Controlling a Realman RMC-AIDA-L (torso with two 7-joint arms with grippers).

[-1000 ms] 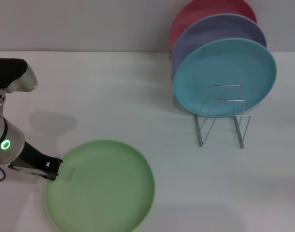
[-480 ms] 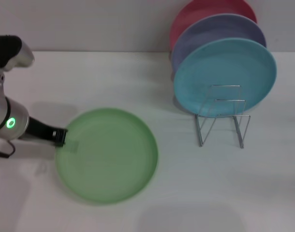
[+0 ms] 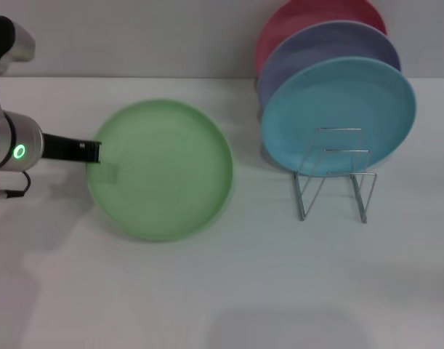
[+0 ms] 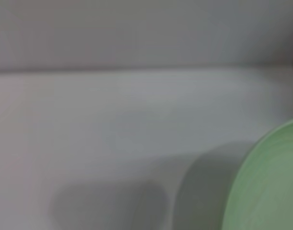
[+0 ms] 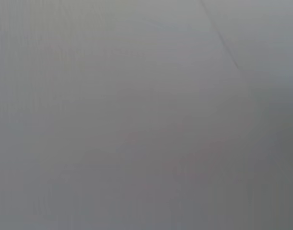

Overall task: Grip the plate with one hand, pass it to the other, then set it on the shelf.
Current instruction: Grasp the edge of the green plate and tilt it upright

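At left above the table point(image 3: 207, 291), left end effector point(image 3: 98, 153) clamped on the green plate's point(image 3: 161, 169) left rim has carried it up off the near table, farther and higher than a second ago; handover pending, shelf point(image 3: 334, 178) waiting right.

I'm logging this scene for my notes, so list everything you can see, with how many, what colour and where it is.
plate: one, light green, held by its left edge above the white table, left of the rack.
turquoise plate: one, blue-green, upright at the front of the rack.
lavender plate: one, purple, upright behind the turquoise one.
pink plate: one, red-pink, rearmost.
shelf: one, silver wire, right of centre.
table: one, white.
left gripper: one, black, shut on the plate's edge.
right gripper: not in view.
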